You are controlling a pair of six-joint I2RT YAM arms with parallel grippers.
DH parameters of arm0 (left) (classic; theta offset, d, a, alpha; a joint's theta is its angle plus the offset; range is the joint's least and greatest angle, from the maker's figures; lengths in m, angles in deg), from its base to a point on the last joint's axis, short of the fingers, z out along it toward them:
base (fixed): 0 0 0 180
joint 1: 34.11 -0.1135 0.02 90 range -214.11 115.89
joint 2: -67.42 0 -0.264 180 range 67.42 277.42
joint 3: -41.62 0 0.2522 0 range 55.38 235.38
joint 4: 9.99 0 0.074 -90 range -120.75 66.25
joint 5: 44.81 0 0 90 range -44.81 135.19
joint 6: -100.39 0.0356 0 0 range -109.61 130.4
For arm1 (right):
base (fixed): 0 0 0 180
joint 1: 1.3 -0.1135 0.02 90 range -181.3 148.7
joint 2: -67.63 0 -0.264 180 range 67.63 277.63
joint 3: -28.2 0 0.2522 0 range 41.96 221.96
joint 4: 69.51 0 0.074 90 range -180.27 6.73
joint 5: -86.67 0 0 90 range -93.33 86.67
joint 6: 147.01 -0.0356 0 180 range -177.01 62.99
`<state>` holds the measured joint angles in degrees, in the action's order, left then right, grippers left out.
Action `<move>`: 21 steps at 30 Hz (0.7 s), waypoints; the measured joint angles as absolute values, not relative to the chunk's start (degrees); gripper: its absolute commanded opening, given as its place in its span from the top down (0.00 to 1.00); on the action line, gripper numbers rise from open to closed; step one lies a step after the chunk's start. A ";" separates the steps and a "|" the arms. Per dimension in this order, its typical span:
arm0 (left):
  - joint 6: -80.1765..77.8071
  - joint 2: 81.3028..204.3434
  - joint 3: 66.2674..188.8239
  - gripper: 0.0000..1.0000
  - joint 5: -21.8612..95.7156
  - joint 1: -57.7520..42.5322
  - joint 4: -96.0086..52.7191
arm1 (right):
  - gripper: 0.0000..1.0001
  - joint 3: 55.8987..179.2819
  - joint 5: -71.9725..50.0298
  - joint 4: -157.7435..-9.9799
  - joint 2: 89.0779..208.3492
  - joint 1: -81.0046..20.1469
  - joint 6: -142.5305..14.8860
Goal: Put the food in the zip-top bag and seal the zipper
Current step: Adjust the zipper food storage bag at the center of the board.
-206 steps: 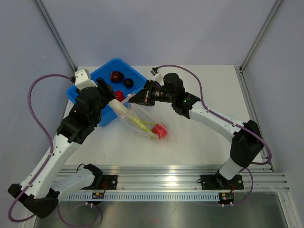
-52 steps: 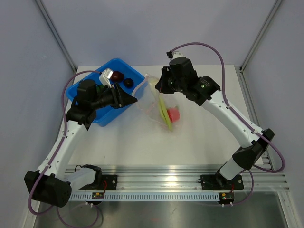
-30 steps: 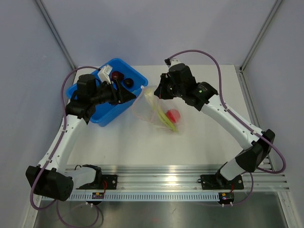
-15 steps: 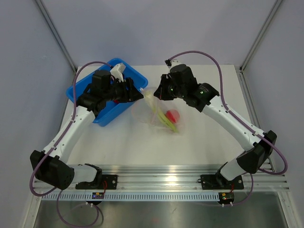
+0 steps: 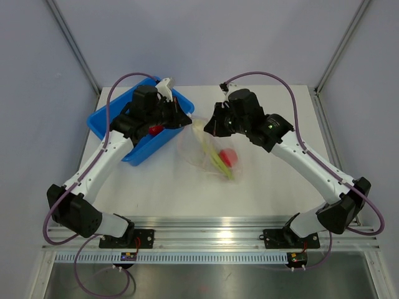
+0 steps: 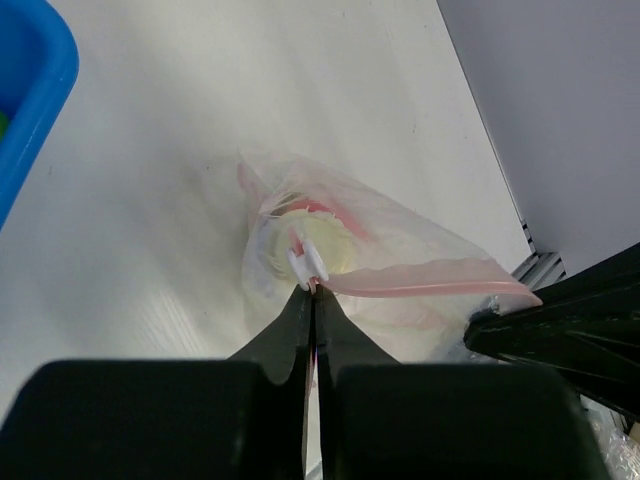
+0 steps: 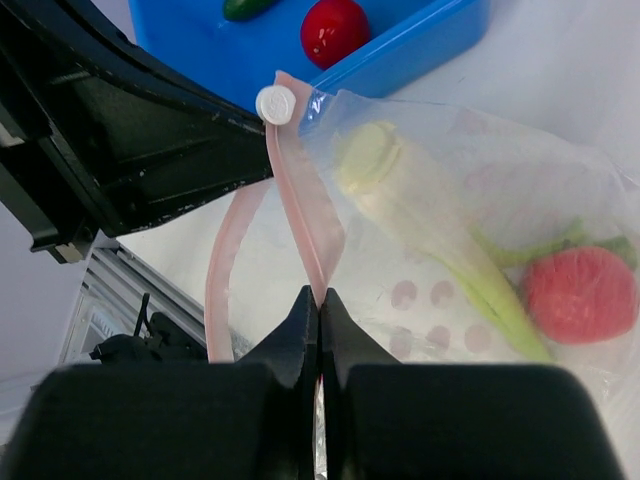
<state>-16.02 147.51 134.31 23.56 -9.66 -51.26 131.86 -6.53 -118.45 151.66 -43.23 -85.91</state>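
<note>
Zipper [image 7: 305,210] is clamped by L end effector [image 6: 310,292] and R end effector [image 7: 320,295]. Zip-top bag [image 5: 209,152], mid-desk, holds stalk [image 7: 420,215] + red fruit [image 7: 580,295]. Other fruit [image 7: 335,30] left in bin [image 5: 103,121]; seal not done.

Left claw [image 6: 312,290] and right claw [image 7: 320,292] both pinched tight, arms angled inward.

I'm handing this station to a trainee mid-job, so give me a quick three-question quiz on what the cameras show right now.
1. True or false: the bag is empty.
2. The right pincer is shut on: A the stalk; B the zipper; C the slider.
3. Fill in: a red fruit not yet bagged lies in the blue ___.
Key: 1 false; 2 B; 3 bin.
</note>
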 measured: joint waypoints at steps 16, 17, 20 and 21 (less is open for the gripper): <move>-15.08 149.76 139.91 0.34 23.76 -9.44 -52.63 | 1.00 131.12 -5.90 -118.71 150.04 -43.23 -86.88; -14.73 150.11 140.72 0.24 23.93 -9.44 -53.05 | 1.00 131.58 -5.68 -118.93 150.07 -43.19 -87.31; -13.55 150.44 142.09 0.20 24.65 -9.55 -55.28 | 1.00 132.30 -5.26 -119.14 150.15 -43.19 -88.65; -13.07 150.44 142.62 0.19 24.85 -9.60 -56.28 | 1.00 132.39 -5.13 -119.12 150.20 -43.19 -89.00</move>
